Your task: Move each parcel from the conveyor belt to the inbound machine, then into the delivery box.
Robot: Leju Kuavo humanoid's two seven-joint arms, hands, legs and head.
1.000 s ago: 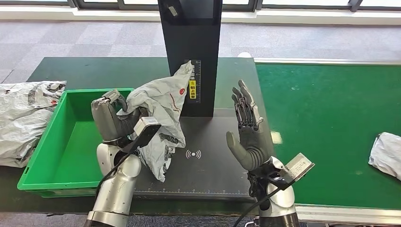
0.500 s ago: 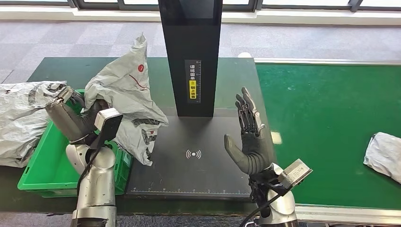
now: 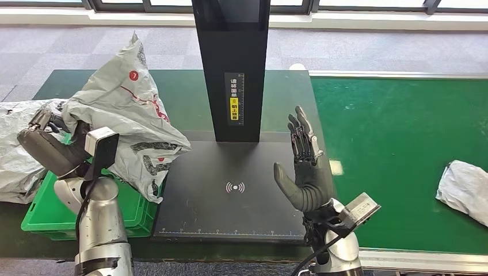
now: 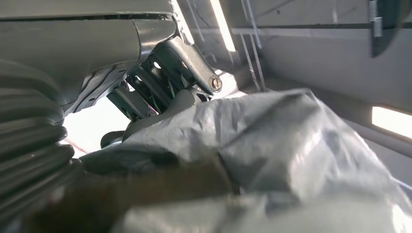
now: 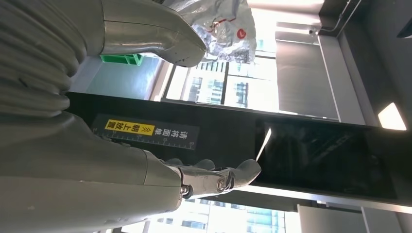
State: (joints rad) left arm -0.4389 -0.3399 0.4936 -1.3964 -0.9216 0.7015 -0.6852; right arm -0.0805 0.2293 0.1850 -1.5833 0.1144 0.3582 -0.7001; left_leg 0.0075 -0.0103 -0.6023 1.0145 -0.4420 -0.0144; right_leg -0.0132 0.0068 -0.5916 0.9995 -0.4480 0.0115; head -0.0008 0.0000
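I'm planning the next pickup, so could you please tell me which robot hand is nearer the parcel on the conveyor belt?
Right. The right robot hand hangs above the scanner plate beside the belt; the left robot hand is across by the green bin, far from that parcel.

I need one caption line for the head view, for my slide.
Left hand holds a grey parcel above the green delivery box; right hand is open over the inbound machine.

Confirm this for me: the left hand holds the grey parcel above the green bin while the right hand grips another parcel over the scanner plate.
Not quite. In the head view the right hand is open and holds nothing over the scanner plate. The left hand does hold the grey parcel above the green bin.
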